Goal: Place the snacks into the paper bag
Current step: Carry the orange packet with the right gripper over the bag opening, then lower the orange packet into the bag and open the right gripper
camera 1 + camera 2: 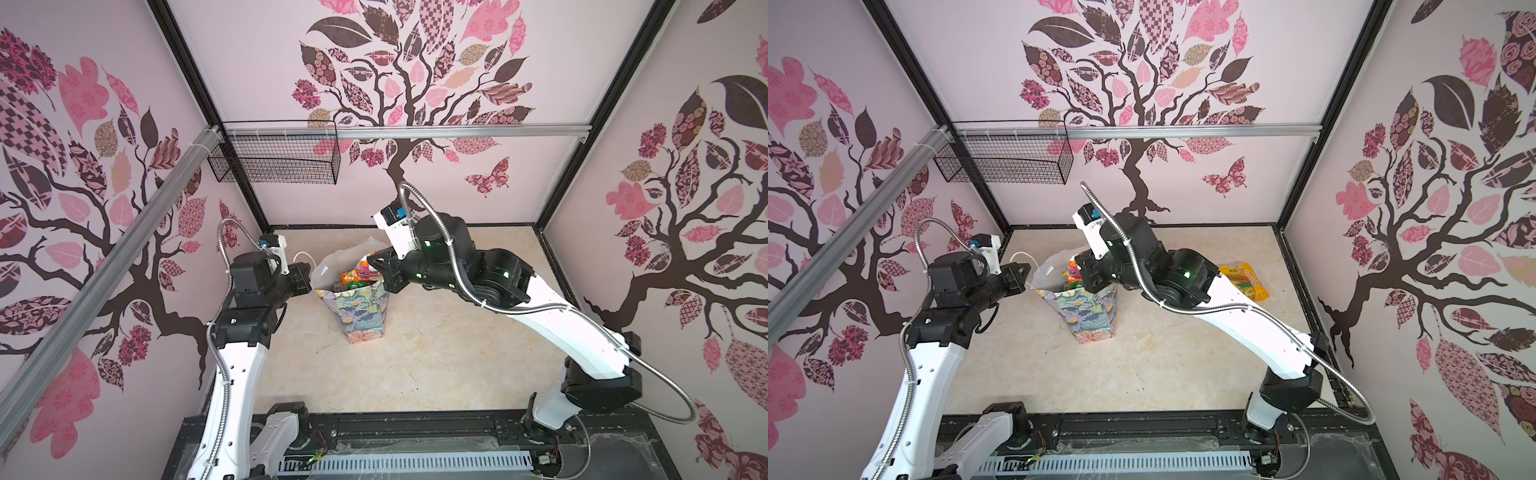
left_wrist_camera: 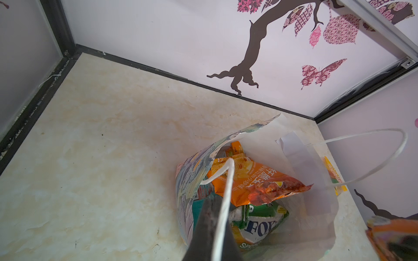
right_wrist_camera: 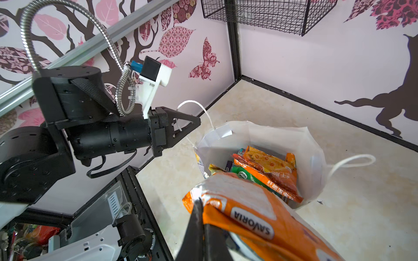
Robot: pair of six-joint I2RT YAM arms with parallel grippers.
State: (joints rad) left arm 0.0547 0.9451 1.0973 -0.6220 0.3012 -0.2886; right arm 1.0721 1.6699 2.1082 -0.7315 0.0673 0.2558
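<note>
Inside floral paper bag (image 1: 363,316): orange, green snacks (image 3: 271,174).

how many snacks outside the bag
2: an orange-and-white plastic packet in the right tool at the mouth of the floral paper bag; a yellow-orange plastic packet on the beige table behind that arm. More may be hidden.

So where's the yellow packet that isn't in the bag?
In a top view, the yellow packet lies on the table, right of the paper bag, just behind the right arm.
</note>
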